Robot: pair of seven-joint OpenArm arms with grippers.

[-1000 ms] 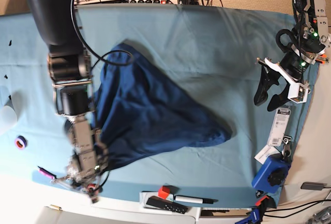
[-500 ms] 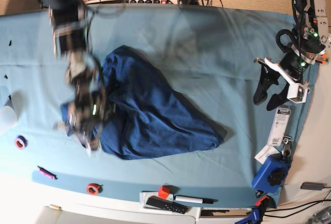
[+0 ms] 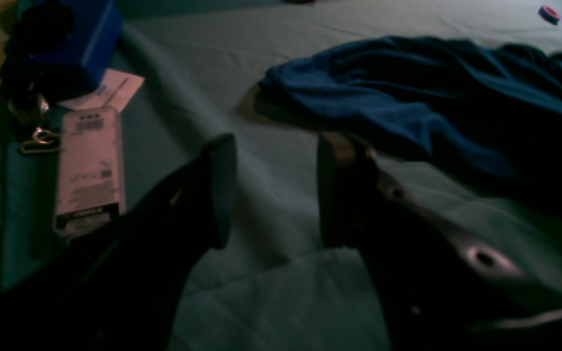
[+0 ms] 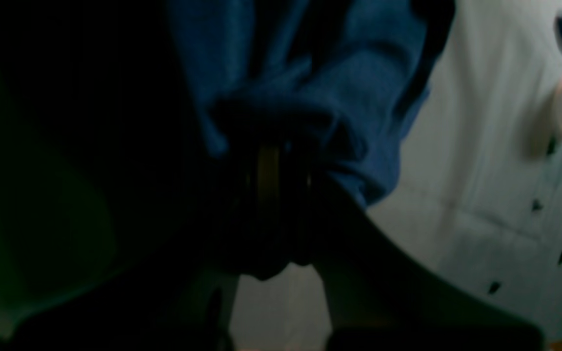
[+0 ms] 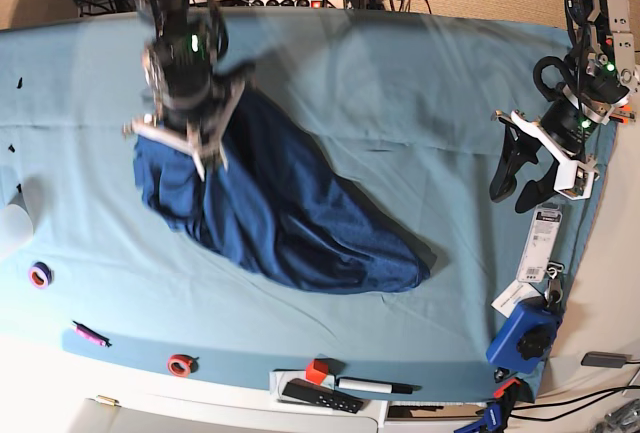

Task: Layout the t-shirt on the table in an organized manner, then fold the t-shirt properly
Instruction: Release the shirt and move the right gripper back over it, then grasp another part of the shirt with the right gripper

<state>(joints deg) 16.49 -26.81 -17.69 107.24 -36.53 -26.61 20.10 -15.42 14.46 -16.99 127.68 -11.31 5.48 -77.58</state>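
Observation:
The navy t-shirt (image 5: 290, 218) lies bunched in a long diagonal heap on the teal-covered table (image 5: 420, 83), left of centre. My right gripper (image 5: 180, 145) stands at the heap's far-left end, shut on a fold of the fabric. In the right wrist view its fingers (image 4: 271, 161) pinch the t-shirt (image 4: 359, 73) and lift it off the table. My left gripper (image 5: 525, 178) hovers open near the table's right edge, well apart from the garment. In the left wrist view the left gripper (image 3: 273, 190) has only bare cloth between its fingers, and the t-shirt (image 3: 408, 87) lies beyond.
A white tag pack (image 5: 545, 243) and a blue box (image 5: 525, 338) sit beneath the left gripper. Along the front edge lie a purple tape roll (image 5: 40, 275), a pink pen (image 5: 88, 334), a red ring (image 5: 180, 364), a remote (image 5: 320, 395) and a marker (image 5: 375, 386).
My right arm has swept from the front edge to the far left, dragging its end of the t-shirt along. The heap now stretches diagonally. The left arm has not moved.

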